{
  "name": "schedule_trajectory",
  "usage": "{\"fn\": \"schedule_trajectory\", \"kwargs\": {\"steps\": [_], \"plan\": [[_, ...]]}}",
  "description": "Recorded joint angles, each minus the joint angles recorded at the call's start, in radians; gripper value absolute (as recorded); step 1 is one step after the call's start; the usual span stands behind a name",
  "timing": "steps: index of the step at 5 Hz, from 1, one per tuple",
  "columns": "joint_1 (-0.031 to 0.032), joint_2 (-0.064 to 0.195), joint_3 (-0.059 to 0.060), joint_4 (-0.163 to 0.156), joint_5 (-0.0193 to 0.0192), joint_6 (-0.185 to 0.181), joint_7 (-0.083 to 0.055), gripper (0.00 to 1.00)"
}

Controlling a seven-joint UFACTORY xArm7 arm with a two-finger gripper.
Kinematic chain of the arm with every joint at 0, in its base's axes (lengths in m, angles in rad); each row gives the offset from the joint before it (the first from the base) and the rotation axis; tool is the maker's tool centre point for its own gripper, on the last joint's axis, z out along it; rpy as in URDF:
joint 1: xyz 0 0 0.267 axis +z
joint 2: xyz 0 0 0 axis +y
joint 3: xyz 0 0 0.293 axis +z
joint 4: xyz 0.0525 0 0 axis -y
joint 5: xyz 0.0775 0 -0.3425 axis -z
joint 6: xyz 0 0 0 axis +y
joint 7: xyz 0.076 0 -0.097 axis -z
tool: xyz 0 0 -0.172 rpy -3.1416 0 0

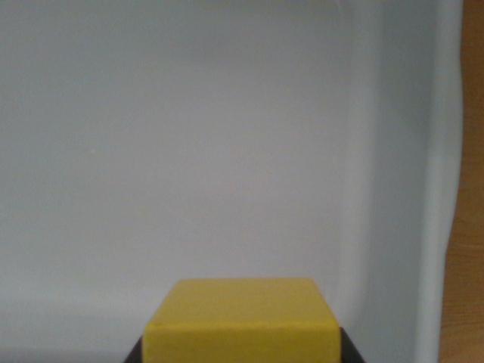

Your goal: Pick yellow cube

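The cube [242, 321] sits at the bottom middle of my wrist view, held in my gripper above a tray [393, 189]. The tray's rim runs down the wrist view's right, with the bench [467, 227] beyond it.

Single wrist view, close above the pale tray [227, 151], facing down.

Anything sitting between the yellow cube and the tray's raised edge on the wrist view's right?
No. The wrist view shows only bare pale tray floor between the yellow cube and the tray's raised edge.
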Motion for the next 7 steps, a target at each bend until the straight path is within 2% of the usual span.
{"fn": "schedule_trajectory", "kwargs": {"steps": [1, 2, 3, 7], "plan": [[0.0004, -0.009, 0.0, 0.013, -0.0017, 0.022, 0.001, 1.0], [0.0004, -0.009, 0.0, 0.013, -0.0017, 0.022, 0.001, 1.0], [0.0007, -0.016, 0.0, 0.024, -0.003, 0.039, 0.002, 1.0], [0.001, -0.023, 0.0, 0.034, -0.0043, 0.056, 0.003, 1.0]]}}
